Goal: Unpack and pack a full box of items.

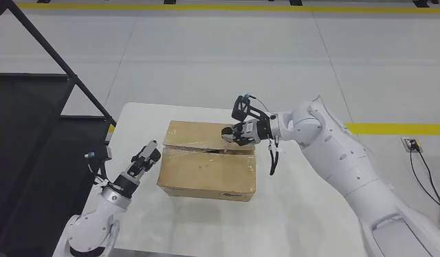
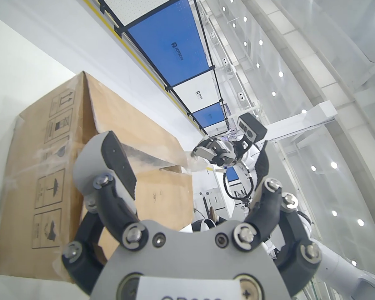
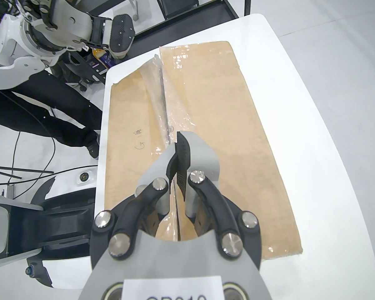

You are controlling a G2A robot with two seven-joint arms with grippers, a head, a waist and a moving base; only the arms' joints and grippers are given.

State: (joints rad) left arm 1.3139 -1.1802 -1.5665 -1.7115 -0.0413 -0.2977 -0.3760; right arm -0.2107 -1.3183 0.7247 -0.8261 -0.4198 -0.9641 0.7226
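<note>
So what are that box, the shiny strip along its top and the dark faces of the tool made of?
Box: cardboard by its look, brown and matt, with creased edges. Strip: clear plastic tape, glossy and wrinkled. Pads of the right tool: probably black rubber, finely ribbed.

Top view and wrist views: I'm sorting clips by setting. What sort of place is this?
Probably a factory-style robot test hall, judging by the yellow floor line, the blue and white partition panels and the high ceiling spotlights.
</note>
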